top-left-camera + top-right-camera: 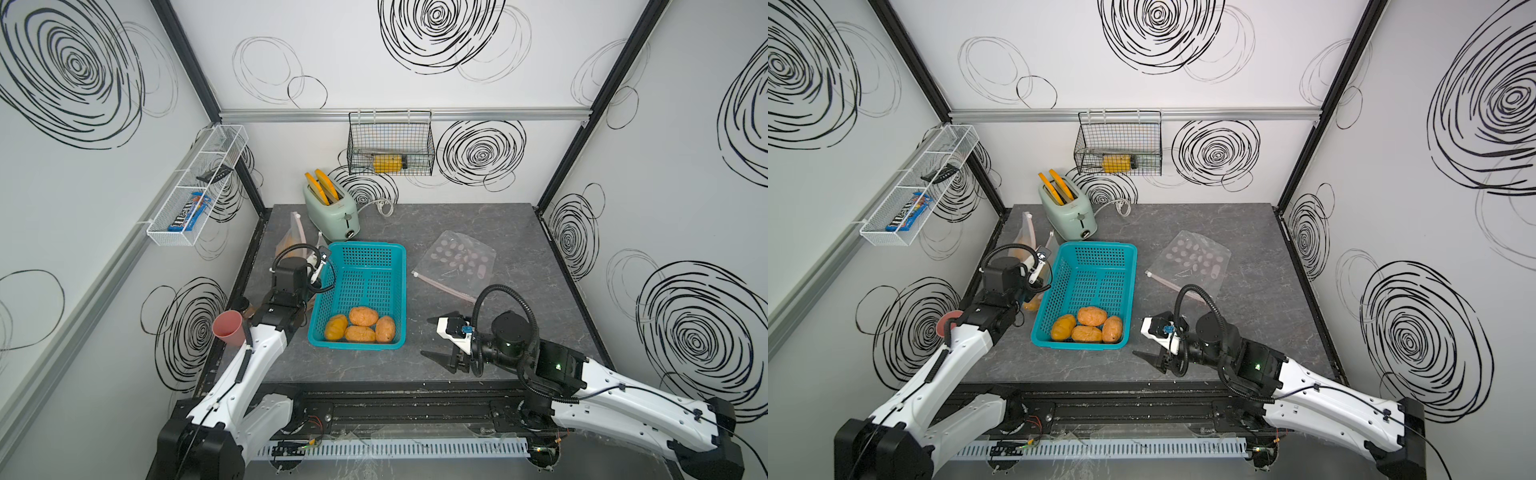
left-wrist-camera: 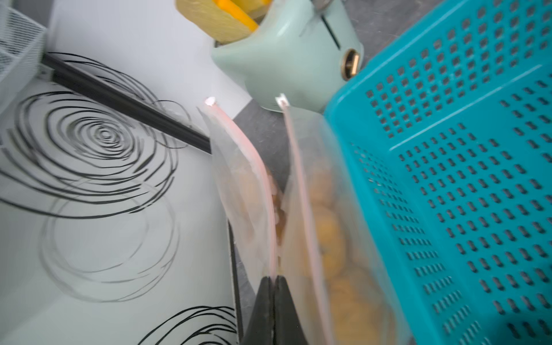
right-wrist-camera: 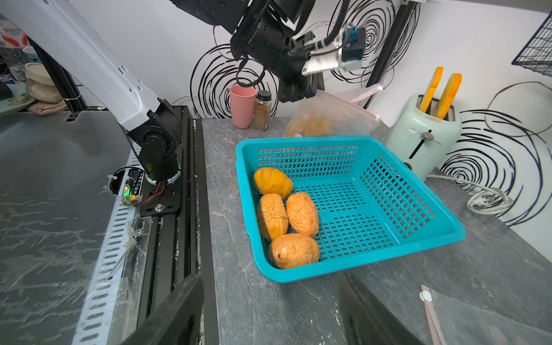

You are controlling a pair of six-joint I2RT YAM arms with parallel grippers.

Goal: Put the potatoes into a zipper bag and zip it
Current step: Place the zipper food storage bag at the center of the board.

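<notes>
Left of centre in both top views, the zipper bag (image 1: 291, 240) stands with its mouth gaping, just beside the teal basket (image 1: 365, 246). The left wrist view shows our left gripper (image 2: 274, 279) with its jaws pressed together on one pink-striped lip of that bag. Through the film we make out several blurred orange shapes, so we judge that some potatoes (image 2: 328, 236) are already inside. We cannot tell how many.

In the centre, four potatoes lie clustered at the lower end of the basket, touching one another. Right of the basket, low in the frame, our right gripper (image 1: 424, 336) hovers over bare tabletop. Its jaws are well apart with nothing between them, and it points toward the basket. Above it and a little to the right, a second bag (image 1: 457, 257) lies flat.

We judge the filling partly done. Four potatoes are left to move, and then the zip has to be closed along the whole mouth.
</notes>
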